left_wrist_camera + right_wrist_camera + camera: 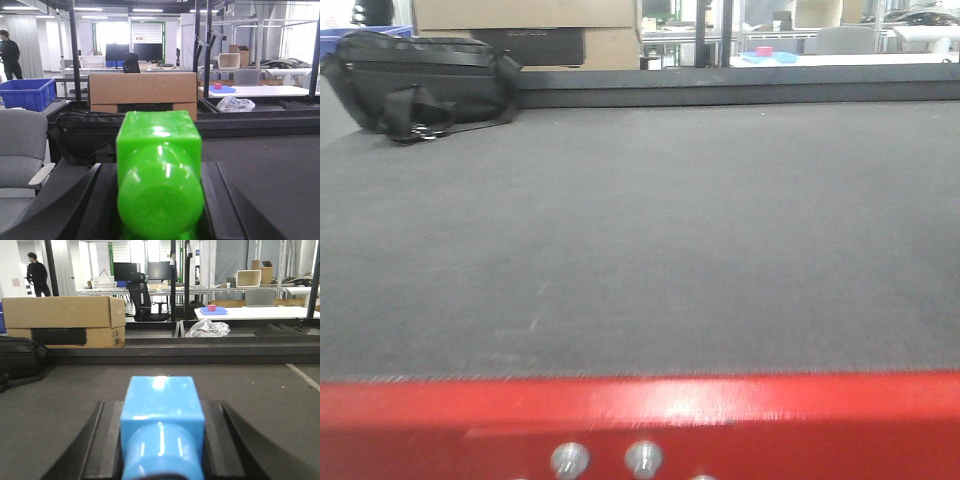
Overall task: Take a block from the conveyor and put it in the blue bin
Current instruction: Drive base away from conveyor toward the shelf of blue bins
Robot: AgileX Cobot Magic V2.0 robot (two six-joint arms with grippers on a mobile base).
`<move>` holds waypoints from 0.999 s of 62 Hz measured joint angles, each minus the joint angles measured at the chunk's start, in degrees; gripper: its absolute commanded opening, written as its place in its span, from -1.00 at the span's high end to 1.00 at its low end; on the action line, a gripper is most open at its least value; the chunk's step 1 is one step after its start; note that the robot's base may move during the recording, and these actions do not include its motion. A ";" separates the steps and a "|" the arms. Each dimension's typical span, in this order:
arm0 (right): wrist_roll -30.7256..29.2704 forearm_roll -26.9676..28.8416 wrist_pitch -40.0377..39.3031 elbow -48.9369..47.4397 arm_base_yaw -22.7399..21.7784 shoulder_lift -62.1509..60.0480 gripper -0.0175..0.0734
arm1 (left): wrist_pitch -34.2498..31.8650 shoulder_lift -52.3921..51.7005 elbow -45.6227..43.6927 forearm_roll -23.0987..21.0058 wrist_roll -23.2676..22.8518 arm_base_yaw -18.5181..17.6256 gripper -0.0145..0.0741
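Red-painted metal edge (640, 420) with round silver bolt heads (570, 458) is seen along the bottom of the front view. Directly behind it the conveyor (640, 240), a wide flat dark grey woven belt, is spread across the frame up to its black raised edge rail (740, 90). A black fabric shoulder bag (420, 80) is seen at upper left by that rail, and brown cardboard boxes (520, 15) are stacked behind it.

In the left wrist view the left gripper (159, 165) is shown at bottom centre. A glossy green plastic piece (160, 195), square-ended with a rounded body, is flanked closely by two black fingers (100, 200). Whether this piece is a clamped block or part of the tool cannot be told, so the jaw state is left undetermined. The blue plastic bin (27, 92) is located at middle left of the frame, well apart from the gripper and above a grey upholstered chair (20, 145).

In the right wrist view the right gripper (161, 402) is shown likewise at bottom centre. A light blue piece of the same shape (162, 425) is flanked by its black fingers (105, 440); its state cannot be told either.
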 measured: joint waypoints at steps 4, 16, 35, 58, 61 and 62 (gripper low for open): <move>0.00 0.00 0.00 0.00 0.00 0.00 0.97 | 0.00 0.00 0.00 0.00 0.00 0.00 0.92; 0.00 0.00 0.00 0.00 0.00 0.00 0.97 | -0.12 -0.35 0.00 0.00 0.00 0.00 0.92; 0.10 0.00 0.00 0.00 0.00 -0.22 0.97 | -0.12 -3.62 0.00 0.00 0.00 0.00 0.92; 0.10 0.00 0.00 0.00 0.00 -0.44 0.97 | -0.12 -4.55 0.00 0.00 0.00 0.00 0.92; 0.10 0.00 0.00 0.00 0.00 -0.44 0.97 | -0.12 -4.55 0.00 0.00 0.00 0.00 0.92; 0.10 0.00 0.00 0.00 0.00 -0.44 0.97 | -0.12 -4.55 0.00 0.00 0.00 0.00 0.92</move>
